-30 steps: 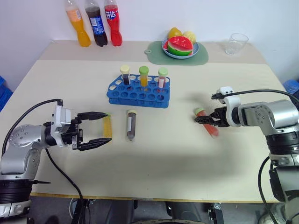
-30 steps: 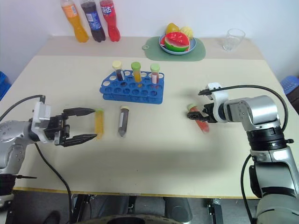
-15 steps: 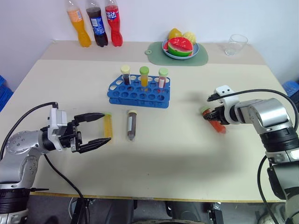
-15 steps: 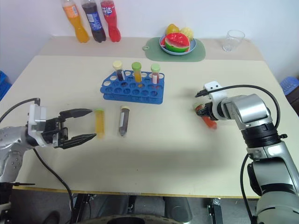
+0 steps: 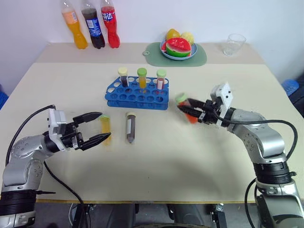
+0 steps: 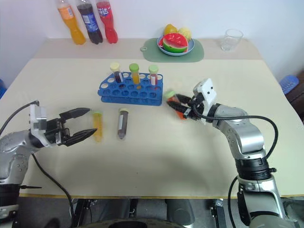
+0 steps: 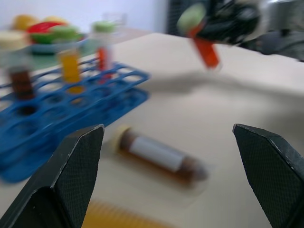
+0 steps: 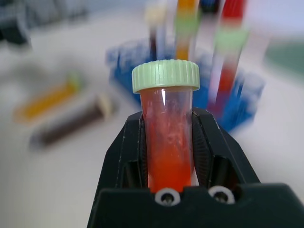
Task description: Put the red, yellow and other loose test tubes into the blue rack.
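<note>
Counter (image 5: 156, 156), stock as you find it:

- Blue rack (image 5: 137, 94): sits mid-counter. Three capped tubes stand upright along its back row; the front holes look empty, as far as the head views let you tell.
- Red tube (image 5: 186, 107): green cap, off the counter, clamped in your right pincer (image 5: 192, 108). It hangs just beside the rack's right end, cap toward the rack. In the right wrist view the tube (image 8: 166, 128) sits between the two black fingers with its cap clear of them. Not yet over a hole.
- Yellow tube (image 5: 105, 129): lying flat on the counter in front of the rack, well apart from it. Your left pincer (image 5: 97, 127) is wide open well above the counter, not around the tube. Nothing held.
- Dark brown tube (image 5: 129, 127): cream cap, lying flat just beside the yellow one, in front of the rack. Untouched.
- Soda bottles (image 5: 90, 29), fruit plate (image 5: 178, 47), glass (image 5: 230, 44): along the far edge, not part of your job.

Tally: none of the three loose tubes is in the rack. One is in hand and near delivery; two are left on the counter.
</note>
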{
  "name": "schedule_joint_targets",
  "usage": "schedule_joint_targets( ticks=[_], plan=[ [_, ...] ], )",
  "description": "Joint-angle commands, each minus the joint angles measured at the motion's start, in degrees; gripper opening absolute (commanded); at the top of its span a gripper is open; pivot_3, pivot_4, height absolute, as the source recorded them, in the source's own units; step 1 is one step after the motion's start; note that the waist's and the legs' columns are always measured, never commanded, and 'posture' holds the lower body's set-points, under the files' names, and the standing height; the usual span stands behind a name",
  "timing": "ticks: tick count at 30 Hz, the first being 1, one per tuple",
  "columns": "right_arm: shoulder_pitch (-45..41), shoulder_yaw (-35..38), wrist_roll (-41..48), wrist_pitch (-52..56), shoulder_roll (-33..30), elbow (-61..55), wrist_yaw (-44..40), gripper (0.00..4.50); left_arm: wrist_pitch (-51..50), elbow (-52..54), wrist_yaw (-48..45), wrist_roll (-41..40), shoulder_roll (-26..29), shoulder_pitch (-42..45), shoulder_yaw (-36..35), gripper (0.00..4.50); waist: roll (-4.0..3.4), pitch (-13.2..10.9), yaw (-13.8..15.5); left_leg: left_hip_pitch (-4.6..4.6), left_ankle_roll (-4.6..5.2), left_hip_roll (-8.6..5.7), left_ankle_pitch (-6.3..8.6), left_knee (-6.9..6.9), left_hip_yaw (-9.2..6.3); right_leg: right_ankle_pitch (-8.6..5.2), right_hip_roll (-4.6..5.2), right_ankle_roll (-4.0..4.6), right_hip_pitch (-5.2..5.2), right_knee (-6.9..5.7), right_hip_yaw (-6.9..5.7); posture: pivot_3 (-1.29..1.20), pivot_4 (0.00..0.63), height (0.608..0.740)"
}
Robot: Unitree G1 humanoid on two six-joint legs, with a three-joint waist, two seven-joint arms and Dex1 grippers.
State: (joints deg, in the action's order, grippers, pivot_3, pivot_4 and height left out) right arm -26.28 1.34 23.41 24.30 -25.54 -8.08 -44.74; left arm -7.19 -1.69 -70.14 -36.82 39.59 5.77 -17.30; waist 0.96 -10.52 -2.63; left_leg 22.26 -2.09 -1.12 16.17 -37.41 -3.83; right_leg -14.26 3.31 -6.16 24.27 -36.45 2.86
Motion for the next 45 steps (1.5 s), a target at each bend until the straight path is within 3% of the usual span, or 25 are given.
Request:
schedule_joint_targets(
  ticks=[1, 7, 17, 25, 33, 45],
  plan=[
    [-4.17, -1.81, -4.13, -12.40, 6.86, 5.31, 4.07, 0.85, 1.99, -0.96, 2.16, -0.46, -1.34, 1.70, -2.78, 4.50, -0.01, 0.00, 0.10, 0.00, -0.01, 0.00, 0.00, 0.00, -0.01, 0.00, 0.00, 0.00, 0.01, -0.02, 0.00, 0.00, 0.150, 0.740],
    [-11.31, -1.46, -9.43, -30.15, 16.88, 23.18, 10.73, 0.85, 3.08, -1.46, 6.75, -0.28, -4.36, 3.71, -3.88, 4.50, -0.01, 0.00, 0.23, 0.01, -0.10, -0.05, -0.05, 0.02, -0.17, 0.00, 0.18, 0.01, 0.09, -0.10, 0.01, 0.00, 0.150, 0.740],
    [-18.96, -0.51, -12.48, -49.21, 22.90, 47.18, 13.55, 0.85, 4.29, 0.56, 11.45, 0.29, -6.51, 2.84, -4.23, 4.50, -0.01, -0.01, -0.11, 0.02, -0.25, -0.08, -0.14, 0.14, -0.18, 0.00, 0.19, 0.01, 0.20, -0.21, 0.01, 0.00, 0.150, 0.740],
    [-21.32, -0.30, -14.27, -56.09, 25.28, 58.98, 13.90, 0.85, 3.29, 3.49, 13.25, -0.94, -5.99, 0.37, -5.90, 4.50, -0.02, -0.01, -0.43, -0.07, -0.37, -0.07, -0.21, 0.12, -0.14, -0.01, 0.20, 0.04, 0.31, -0.56, 0.01, 0.00, 0.150, 0.740],
    [-24.71, 0.67, -17.74, -61.78, 27.07, 72.31, 21.14, 0.85, 2.46, 5.32, 14.29, -1.09, -5.70, -0.78, -6.22, 4.50, -0.02, 0.00, -1.39, -0.31, -0.39, -0.08, -0.22, 0.14, -0.14, -0.03, 0.15, 0.07, 0.16, -0.66, 0.02, 0.00, 0.150, 0.740],
    [-24.52, 2.49, -20.13, -63.23, 26.40, 79.30, 27.44, 0.85, 0.63, 6.82, 15.50, -1.57, -5.36, -0.73, -6.07, 4.50, -0.01, 0.01, -1.15, -0.96, -0.39, -0.09, -0.22, 0.24, -0.27, -0.09, 0.16, 0.16, -0.61, -0.56, -0.01, 0.00, 0.150, 0.740]
  ],
)
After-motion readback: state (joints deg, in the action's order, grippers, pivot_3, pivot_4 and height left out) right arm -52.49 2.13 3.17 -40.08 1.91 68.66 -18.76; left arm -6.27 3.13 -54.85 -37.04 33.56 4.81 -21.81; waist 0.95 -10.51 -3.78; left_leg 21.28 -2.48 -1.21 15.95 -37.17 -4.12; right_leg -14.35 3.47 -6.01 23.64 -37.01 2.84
